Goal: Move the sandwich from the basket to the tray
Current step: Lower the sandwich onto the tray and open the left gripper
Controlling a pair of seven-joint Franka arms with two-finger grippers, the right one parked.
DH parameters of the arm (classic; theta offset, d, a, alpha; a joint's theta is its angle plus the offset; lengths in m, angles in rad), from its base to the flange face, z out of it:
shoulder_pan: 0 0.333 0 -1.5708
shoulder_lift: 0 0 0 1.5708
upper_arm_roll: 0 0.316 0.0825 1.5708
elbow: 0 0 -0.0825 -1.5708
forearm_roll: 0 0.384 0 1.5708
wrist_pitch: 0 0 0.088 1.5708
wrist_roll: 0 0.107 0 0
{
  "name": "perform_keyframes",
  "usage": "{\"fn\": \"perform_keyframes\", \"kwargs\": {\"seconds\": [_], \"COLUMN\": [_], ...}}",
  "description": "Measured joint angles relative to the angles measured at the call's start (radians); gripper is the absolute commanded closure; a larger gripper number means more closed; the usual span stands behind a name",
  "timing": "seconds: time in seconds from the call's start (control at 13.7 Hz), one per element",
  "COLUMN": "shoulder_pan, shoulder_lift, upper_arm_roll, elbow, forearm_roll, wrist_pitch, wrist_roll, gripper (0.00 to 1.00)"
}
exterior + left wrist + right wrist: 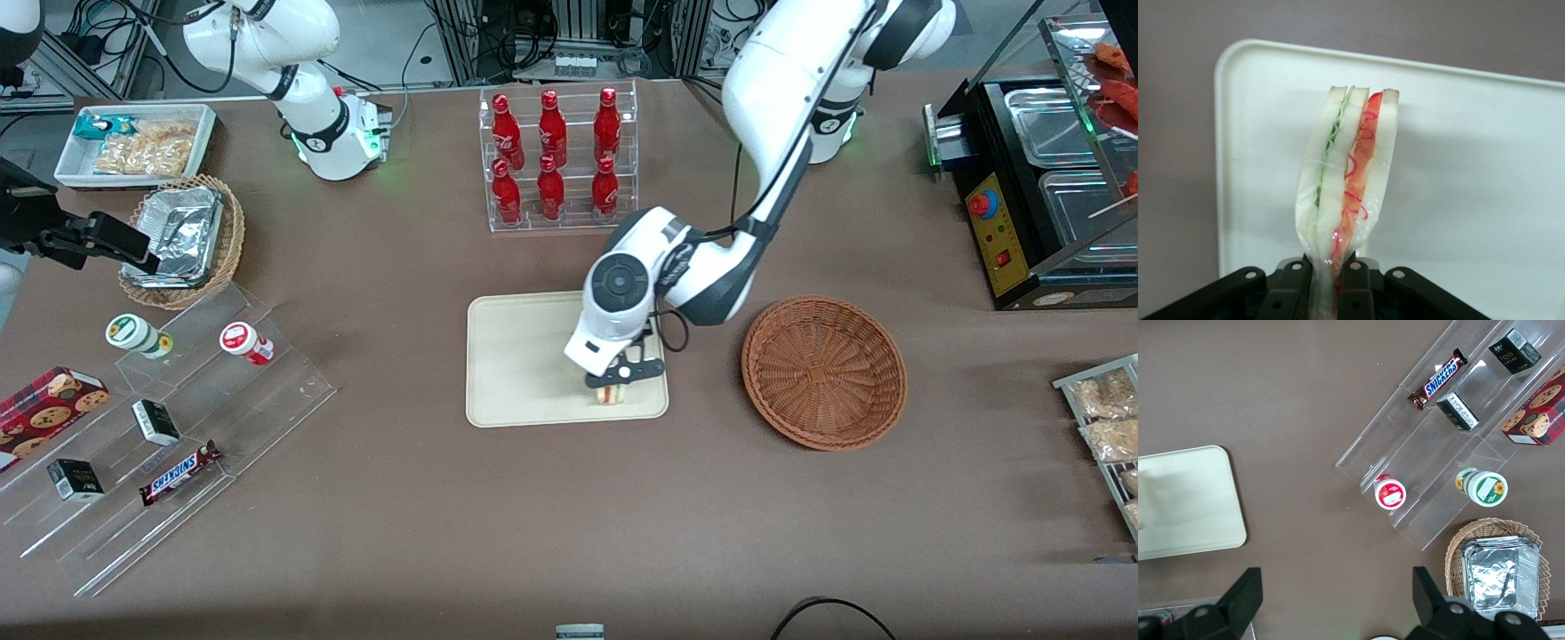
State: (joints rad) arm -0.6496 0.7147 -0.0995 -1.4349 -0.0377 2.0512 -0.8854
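Note:
My left gripper (613, 384) hangs low over the cream tray (516, 364), near the tray's corner closest to the basket and the front camera. It is shut on the sandwich (611, 394), a clear-wrapped wedge of white bread with red and green filling. In the left wrist view the sandwich (1348, 180) sticks out from between the black fingers (1356, 293), which pinch its narrow end over the tray (1471, 167). The reddish-brown wicker basket (824, 372) sits beside the tray toward the working arm's end, with nothing in it.
A clear rack of red bottles (556, 160) stands farther from the front camera than the tray. Toward the parked arm's end are a clear stepped stand with snacks (169, 427), a tan basket with a foil container (182, 240) and a white bin of packets (133, 142). A black food warmer (1040, 187) stands at the working arm's end.

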Motion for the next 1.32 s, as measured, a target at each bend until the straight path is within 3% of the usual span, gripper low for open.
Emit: {"fn": "perform_keyframes", "kwargs": {"seconds": [0.29,0.73,0.88,0.95,1.02,1.32], "shoulder_pan": [-0.032,-0.059,-0.065,-0.069,-0.073,-0.077], "shoulder_lift": [0.060,0.158,0.181,0.189,0.193,0.193], "upper_arm_roll": [0.000,0.000,0.000,0.000,0.000,0.002], "elbow": [0.107,0.228,0.252,0.258,0.263,0.280], "forearm_roll": [-0.045,-0.049,-0.049,-0.049,-0.049,-0.049], "wrist_pitch": [-0.081,-0.110,-0.111,-0.111,-0.111,-0.112], "wrist_roll": [-0.016,-0.072,-0.081,-0.083,-0.087,-0.092], "gripper": [1.00,0.99,0.92,0.70,0.01,0.00]}}
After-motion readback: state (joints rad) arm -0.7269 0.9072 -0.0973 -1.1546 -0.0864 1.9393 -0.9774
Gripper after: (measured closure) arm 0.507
